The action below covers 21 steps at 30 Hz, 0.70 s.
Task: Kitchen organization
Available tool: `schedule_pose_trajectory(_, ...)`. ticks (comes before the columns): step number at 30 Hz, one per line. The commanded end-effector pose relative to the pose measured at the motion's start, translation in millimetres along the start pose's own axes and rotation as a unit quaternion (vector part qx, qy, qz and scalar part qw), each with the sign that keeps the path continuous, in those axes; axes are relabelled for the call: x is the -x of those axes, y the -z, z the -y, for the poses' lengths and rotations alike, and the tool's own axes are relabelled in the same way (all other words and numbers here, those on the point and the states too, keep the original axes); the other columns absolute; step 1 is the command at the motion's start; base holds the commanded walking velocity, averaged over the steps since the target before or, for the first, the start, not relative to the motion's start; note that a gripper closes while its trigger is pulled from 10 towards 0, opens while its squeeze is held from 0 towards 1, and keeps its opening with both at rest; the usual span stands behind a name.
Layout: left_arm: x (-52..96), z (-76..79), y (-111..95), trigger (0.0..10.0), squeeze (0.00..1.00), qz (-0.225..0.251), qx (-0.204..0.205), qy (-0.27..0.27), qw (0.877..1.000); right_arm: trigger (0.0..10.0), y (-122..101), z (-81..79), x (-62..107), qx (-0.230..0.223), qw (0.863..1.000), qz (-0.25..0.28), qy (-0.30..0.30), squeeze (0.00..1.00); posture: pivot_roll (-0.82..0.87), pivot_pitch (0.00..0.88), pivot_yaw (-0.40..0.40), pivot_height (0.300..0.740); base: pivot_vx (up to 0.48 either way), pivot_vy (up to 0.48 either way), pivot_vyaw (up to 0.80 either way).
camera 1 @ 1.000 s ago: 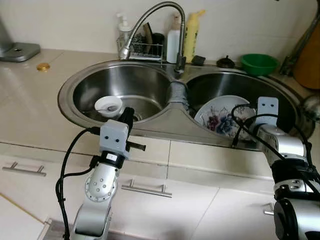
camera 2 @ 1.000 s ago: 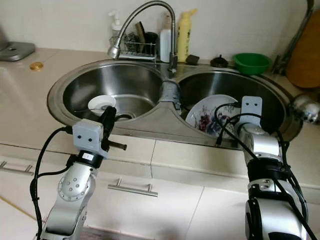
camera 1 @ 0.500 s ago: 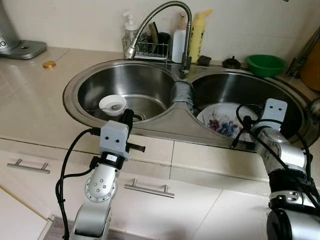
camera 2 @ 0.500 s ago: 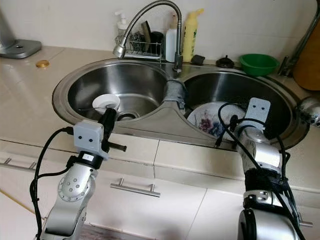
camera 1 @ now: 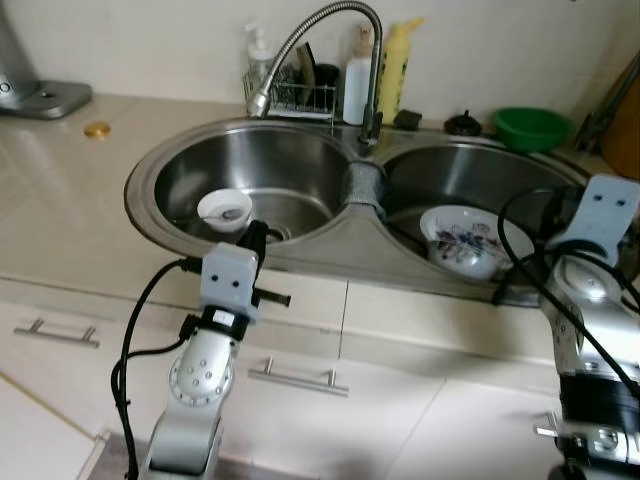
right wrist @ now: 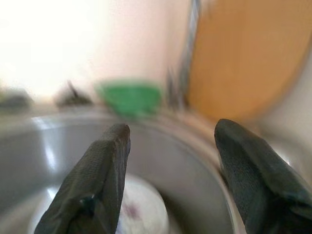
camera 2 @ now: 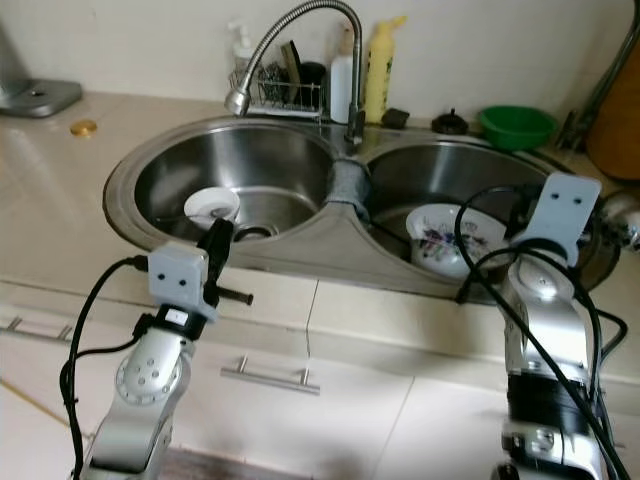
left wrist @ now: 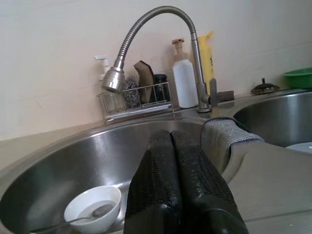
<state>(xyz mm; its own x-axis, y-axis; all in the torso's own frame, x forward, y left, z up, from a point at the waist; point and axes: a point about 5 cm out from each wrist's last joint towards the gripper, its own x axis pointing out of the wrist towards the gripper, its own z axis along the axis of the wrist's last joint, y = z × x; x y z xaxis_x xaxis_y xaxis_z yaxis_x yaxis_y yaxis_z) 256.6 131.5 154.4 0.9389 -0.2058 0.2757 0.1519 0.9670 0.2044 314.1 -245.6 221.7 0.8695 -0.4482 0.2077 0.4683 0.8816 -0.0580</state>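
While both arms are raised at the near edge of the desk (camera 1: 70,210), a double sink (camera 1: 140,180) is seen sunk into it. A flowered plate (camera 1: 475,240) lies in the right basin, at about 9 o'clock from the right pincer (right wrist: 168,170), whose fingers (right wrist: 97,180) are spread wide with nothing between them. A small white bowl (camera 1: 224,209) holding a spoon (left wrist: 92,213) sits in the left basin, at 12 o'clock from the left pincer (left wrist: 181,161), whose fingers are pressed together on nothing. A green bowl (camera 1: 528,126) stands at the far right.
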Motion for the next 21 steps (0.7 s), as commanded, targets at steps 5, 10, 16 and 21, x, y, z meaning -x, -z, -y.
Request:
schedule_pose_trajectory(5, -0.9, 1.1, -0.5, 10.0, 0.0, -0.006, 0.007, 0.004, 1.0, 10.0, -19.4, -22.2, 32.4, 0.031, 0.993, 0.081, -0.077, 0.0, 0.08, 0.0, -0.023, 0.74, 0.0, 0.0, 0.0)
schedule_pose_trajectory(10, -5.0, -1.9, -12.1, 10.0, 0.0, 0.025, -0.003, -0.003, 1.0, 10.0, -7.2, -37.0, 55.5, 0.037, 0.988, 0.079, -0.128, 0.0, 0.08, 0.0, -0.022, 0.74, 0.0, 0.0, 0.0)
schedule_pose_trajectory(16, -6.0, -1.9, -13.5, 10.0, 0.0, 0.029, -0.004, -0.004, 1.0, 10.0, -8.9, -41.1, 57.5, 0.05, 0.983, 0.093, -0.149, 0.0, 0.07, 0.0, -0.023, 0.74, 0.0, 0.431, 0.0)
schedule_pose_trajectory(21, -5.3, -1.8, -13.7, 10.0, 0.0, 0.029, -0.003, -0.005, 1.0, 10.0, -9.0, -41.3, 56.9, 0.055, 0.983, 0.097, -0.149, 0.0, 0.08, 0.0, -0.026, 0.74, 0.0, 0.48, 0.0)
